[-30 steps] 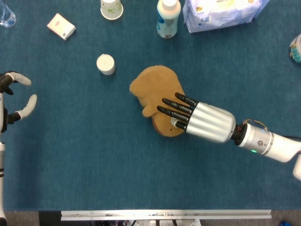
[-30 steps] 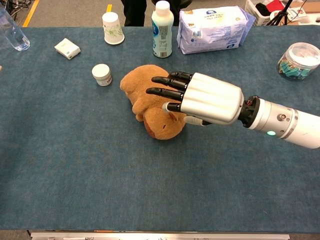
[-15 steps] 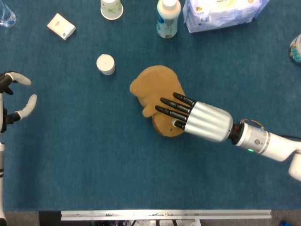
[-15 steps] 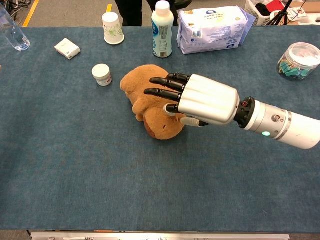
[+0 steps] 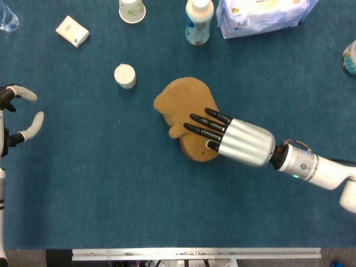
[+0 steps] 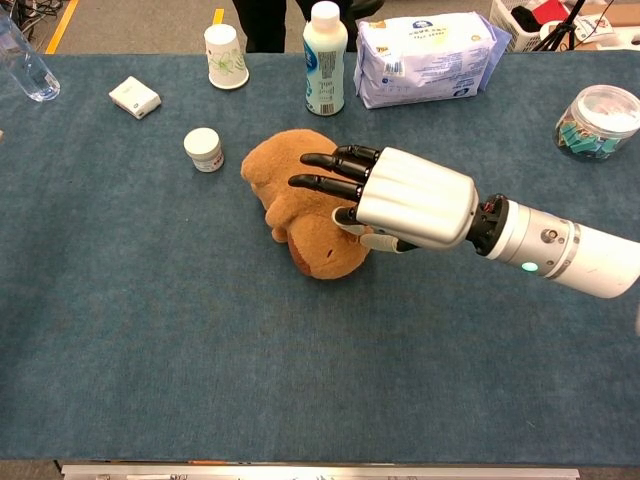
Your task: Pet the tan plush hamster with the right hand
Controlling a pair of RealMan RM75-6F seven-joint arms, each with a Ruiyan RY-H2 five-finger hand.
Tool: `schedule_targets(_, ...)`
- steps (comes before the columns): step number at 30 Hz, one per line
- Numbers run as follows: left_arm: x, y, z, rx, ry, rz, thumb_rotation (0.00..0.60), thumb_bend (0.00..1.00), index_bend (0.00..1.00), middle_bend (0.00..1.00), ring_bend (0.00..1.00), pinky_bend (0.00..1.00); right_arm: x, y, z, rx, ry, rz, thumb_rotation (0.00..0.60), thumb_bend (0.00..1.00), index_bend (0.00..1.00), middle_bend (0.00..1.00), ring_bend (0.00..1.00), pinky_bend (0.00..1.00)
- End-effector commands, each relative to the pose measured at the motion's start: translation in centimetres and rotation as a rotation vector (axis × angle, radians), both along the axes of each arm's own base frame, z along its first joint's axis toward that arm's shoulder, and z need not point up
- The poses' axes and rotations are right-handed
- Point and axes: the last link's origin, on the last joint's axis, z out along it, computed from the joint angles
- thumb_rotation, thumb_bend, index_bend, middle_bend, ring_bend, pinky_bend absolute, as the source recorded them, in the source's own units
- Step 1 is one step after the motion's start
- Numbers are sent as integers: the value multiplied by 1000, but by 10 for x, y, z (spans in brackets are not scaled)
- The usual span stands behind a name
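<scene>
The tan plush hamster (image 5: 177, 101) (image 6: 285, 175) lies on the blue table near its middle. My right hand (image 5: 231, 139) (image 6: 395, 198) reaches in from the right, flat and palm down, its black fingers (image 5: 201, 125) spread over the hamster's back and resting on it. It holds nothing. My left hand (image 5: 16, 117) stays at the far left edge in the head view, fingers apart and empty, well away from the plush.
A small white jar (image 5: 125, 75) (image 6: 204, 149) stands left of the hamster. At the back are a paper cup (image 6: 225, 56), a white bottle (image 6: 326, 58), a wipes pack (image 6: 425, 58) and a small white box (image 6: 134, 96). A clear tub (image 6: 602, 120) sits far right.
My right hand has slid slightly to the left along the hamster's back. The hamster and the left hand have stayed in place.
</scene>
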Motion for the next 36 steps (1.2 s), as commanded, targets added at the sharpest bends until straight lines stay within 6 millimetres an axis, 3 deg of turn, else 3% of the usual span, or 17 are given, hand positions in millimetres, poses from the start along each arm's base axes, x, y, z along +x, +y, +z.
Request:
schedule_targets(1, 0, 0, 0, 0, 0, 1, 600, 269, 473, 444, 384, 515, 0, 0, 0, -2, -9, 2, 600, 196, 640, 141, 50, 223)
schedule_targets(6, 0, 0, 0, -2, 0, 0, 600, 269, 473, 444, 384, 515, 1, 1, 2, 2, -18, 12, 600, 197, 630, 144, 50, 222)
schedule_targets(12, 0, 0, -1, -6, 2, -3, 600, 269, 473, 443, 384, 515, 3, 2, 5, 6, -18, 14, 600, 122, 390, 144, 50, 222)
schedule_targets(17, 0, 0, -1, -5, 1, 0, 600, 269, 473, 444, 384, 516, 6, 1, 5, 12, -16, 6, 600, 70, 315, 144, 50, 222)
schedule_targets(23, 0, 0, -1, -6, -1, -2, 600, 269, 473, 444, 384, 516, 10, 0, 2, 21, -17, -6, 600, 61, 321, 144, 50, 222)
schedule_targets(31, 0, 0, -1, -4, -4, -1, 600, 269, 473, 443, 384, 516, 14, -2, -7, 49, -38, -25, 600, 70, 480, 144, 50, 222)
schedule_targets(36, 0, 0, 0, -2, -7, 1, 600, 269, 473, 444, 384, 516, 18, -5, -12, 62, -54, -30, 600, 156, 541, 144, 50, 222)
